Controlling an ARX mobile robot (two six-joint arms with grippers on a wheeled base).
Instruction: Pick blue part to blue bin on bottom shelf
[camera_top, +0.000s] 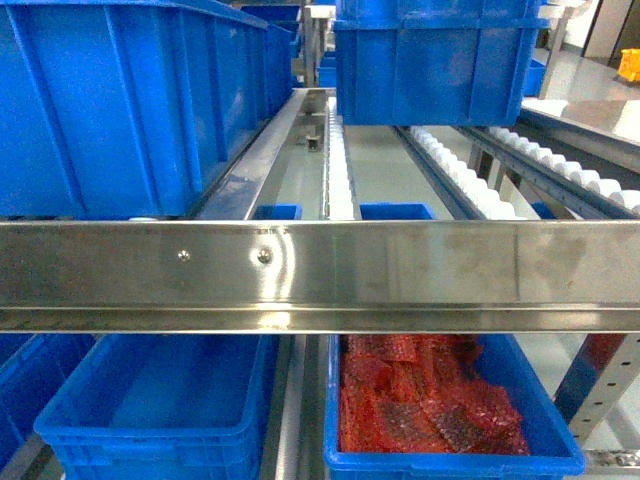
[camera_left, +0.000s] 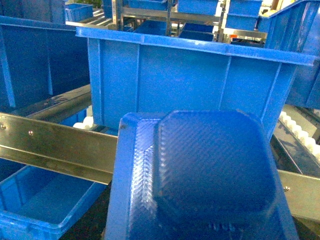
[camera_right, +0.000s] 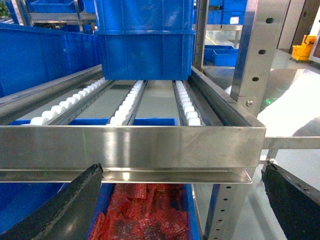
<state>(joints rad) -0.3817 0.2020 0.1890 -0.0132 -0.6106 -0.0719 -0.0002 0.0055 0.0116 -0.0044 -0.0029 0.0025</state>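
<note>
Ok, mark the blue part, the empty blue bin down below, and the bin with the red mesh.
blue part (camera_left: 212, 167), left wrist view, on its raised octagonal top face.
empty blue bin (camera_top: 150, 395), head view, on its bare floor.
bin of red mesh (camera_top: 545, 400), head view, on its right wall.

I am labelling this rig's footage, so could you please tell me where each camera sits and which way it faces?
Head: on the robot, looking forward and down over the steel front edge; no arm shows.
Left wrist: on the left arm, facing a blue bin; a blue part fills the foreground.
Right wrist: on the right arm, facing the roller rails; the right gripper has black fingers spread.
Head and right wrist share the bin of red material.
</note>
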